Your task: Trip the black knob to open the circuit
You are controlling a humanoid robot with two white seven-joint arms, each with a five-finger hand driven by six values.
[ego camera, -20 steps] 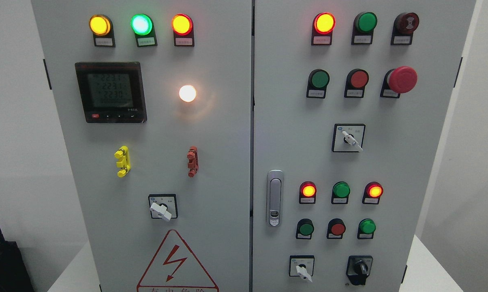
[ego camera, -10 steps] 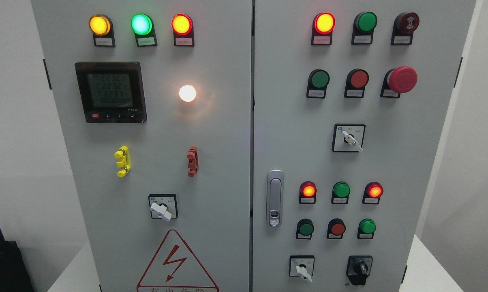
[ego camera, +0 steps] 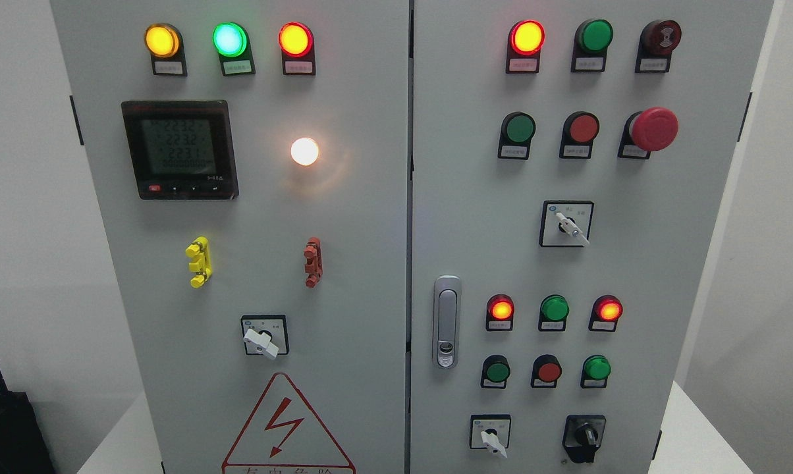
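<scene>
Nothing moved since earlier; glossy black knob (ego camera: 585,437) on smooth grey panel (ego camera: 633,276), fingers unseen.

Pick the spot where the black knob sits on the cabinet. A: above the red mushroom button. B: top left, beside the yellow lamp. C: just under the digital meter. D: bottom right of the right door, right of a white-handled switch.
D: the black knob sits at the right door's lower right corner, just right of the white-handled switch.
</scene>
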